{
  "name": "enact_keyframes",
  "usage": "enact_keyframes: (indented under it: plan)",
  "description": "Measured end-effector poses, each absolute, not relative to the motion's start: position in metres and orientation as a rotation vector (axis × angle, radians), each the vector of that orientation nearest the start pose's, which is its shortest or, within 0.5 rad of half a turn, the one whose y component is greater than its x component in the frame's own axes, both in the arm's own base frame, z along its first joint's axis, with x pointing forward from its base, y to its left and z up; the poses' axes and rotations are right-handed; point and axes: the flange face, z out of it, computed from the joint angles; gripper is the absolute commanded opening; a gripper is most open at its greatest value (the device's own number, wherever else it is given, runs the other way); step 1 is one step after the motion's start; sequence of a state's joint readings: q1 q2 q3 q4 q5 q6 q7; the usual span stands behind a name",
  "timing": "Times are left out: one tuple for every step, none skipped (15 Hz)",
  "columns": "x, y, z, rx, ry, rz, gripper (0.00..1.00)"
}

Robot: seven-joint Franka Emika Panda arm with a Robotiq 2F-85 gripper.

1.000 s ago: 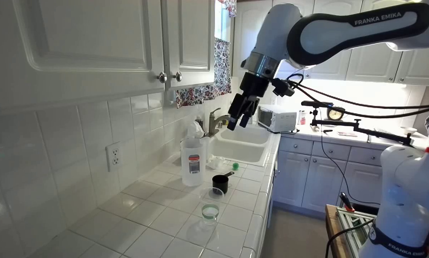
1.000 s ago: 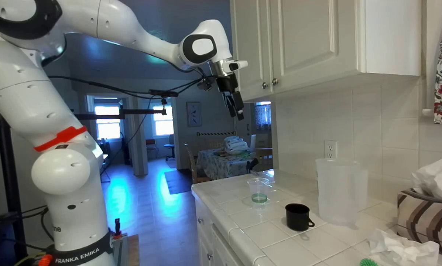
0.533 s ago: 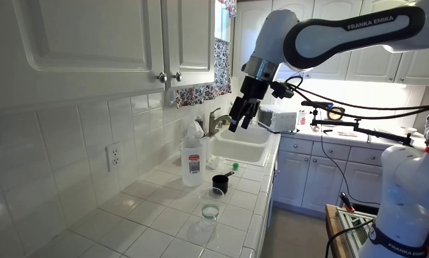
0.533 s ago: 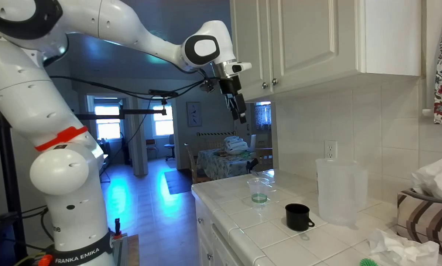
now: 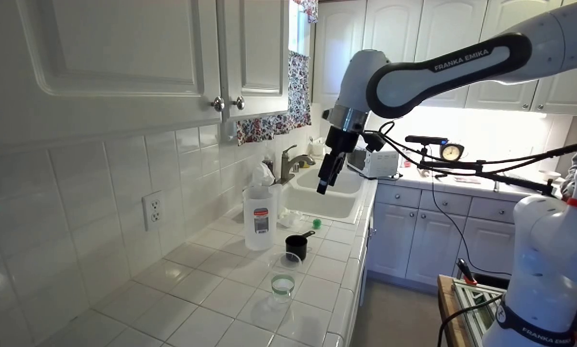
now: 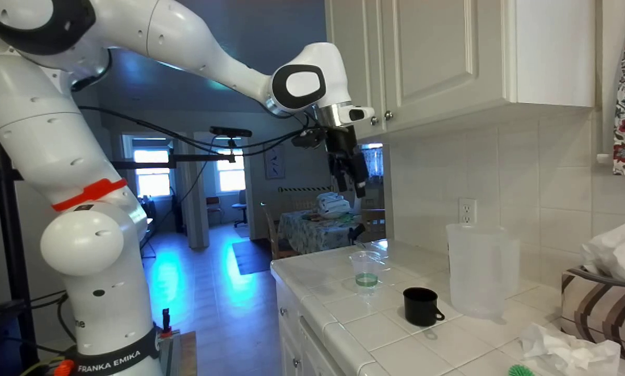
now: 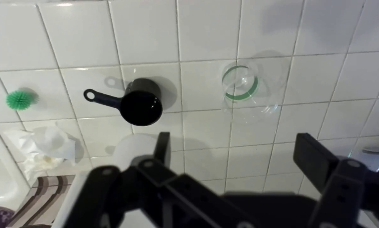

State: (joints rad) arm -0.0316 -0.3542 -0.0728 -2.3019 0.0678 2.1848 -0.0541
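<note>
- In an exterior view, the end effector is shown lower than a second ago and appears slightly turned. It is carried well above the desk. No contact with any thing is noted. The clear cup with a green band is found upright, unmoved.
- In an exterior view, the same descent is recorded, together with a shift toward the desk. The translucent pitcher, the striped tissue box and the crumpled tissue are left undisturbed.
- In the wrist view, the end effector is found released: its jaws are spread wide and nothing is held between them. The black measuring cup is seen between the clear cup and the green spiky ball, apart from both.
- By judgement, clearance above the desk is being reduced, so the work is assessed as at an approach stage. Neither cup is yet gripped. Which of the two is nearer cannot be told.
</note>
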Motion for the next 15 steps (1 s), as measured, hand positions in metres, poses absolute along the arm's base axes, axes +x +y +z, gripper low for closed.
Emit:
enact_keyframes:
  plan:
    - [0.464, -0.053, 0.504, -3.062, 0.070, -0.369, 1.00]
    - [0.464, -0.058, 0.500, -3.076, 0.013, -0.366, 1.00]
    - [0.464, -0.063, 0.494, -3.089, -0.052, -0.353, 1.00]
    - [0.464, -0.068, 0.490, -3.098, -0.117, -0.339, 1.00]
    - [0.463, -0.073, 0.486, -3.102, -0.175, -0.329, 1.00]
    - [0.463, -0.078, 0.484, -3.102, -0.213, -0.329, 1.00]
    - [0.464, -0.082, 0.482, -3.102, -0.233, -0.336, 1.00]
    - [0.464, -0.083, 0.481, -3.102, -0.246, -0.338, 1.00]
    - [0.465, -0.084, 0.481, -3.102, -0.254, -0.338, 1.00]
    - [0.465, -0.084, 0.481, -3.102, -0.259, -0.339, 1.00]
    - [0.465, -0.084, 0.481, -3.102, -0.260, -0.339, 1.00]
    - [0.465, -0.083, 0.481, -3.102, -0.260, -0.339, 1.00]
    - [0.464, -0.083, 0.480, -3.105, -0.247, -0.320, 1.00]
    - [0.463, -0.084, 0.479, -3.114, -0.223, -0.299, 1.00]
    - [0.462, -0.086, 0.476, -3.121, -0.184, -0.278, 1.00]
